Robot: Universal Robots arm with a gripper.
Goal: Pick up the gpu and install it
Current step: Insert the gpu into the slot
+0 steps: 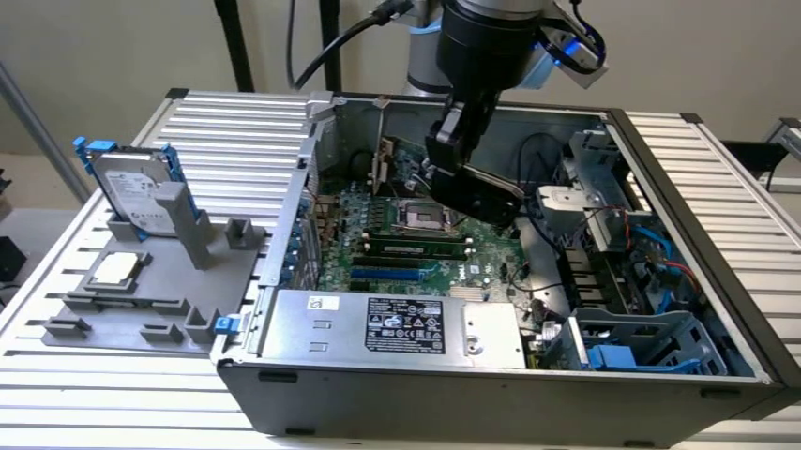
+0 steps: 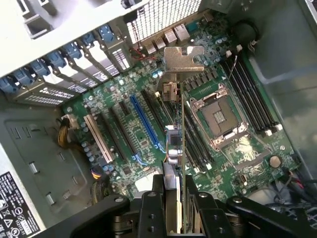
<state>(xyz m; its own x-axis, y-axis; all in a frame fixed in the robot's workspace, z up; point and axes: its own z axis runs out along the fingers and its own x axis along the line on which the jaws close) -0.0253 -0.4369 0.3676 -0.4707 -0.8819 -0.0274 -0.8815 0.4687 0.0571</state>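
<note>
My gripper (image 1: 453, 161) hangs inside the open computer case (image 1: 682, 178), shut on the gpu (image 1: 483, 197). The card shows its black face and tilts down toward the green motherboard (image 1: 414, 251) without touching it. In the wrist view the gpu (image 2: 177, 134) is seen edge-on between my fingers (image 2: 157, 198), with its silver end bracket (image 2: 183, 57) at the far end toward the case's rear slot covers (image 2: 74, 54). It hovers above the board between the blue expansion slot (image 2: 144, 124) and the CPU socket (image 2: 218, 116).
A silver hard drive in a blue frame (image 1: 131, 187) and a CPU chip (image 1: 113, 270) rest on a grey holder at the exterior view's left. The power supply (image 1: 394, 328), drive cage (image 1: 632, 347) and cables (image 1: 626, 234) crowd the case's front and right.
</note>
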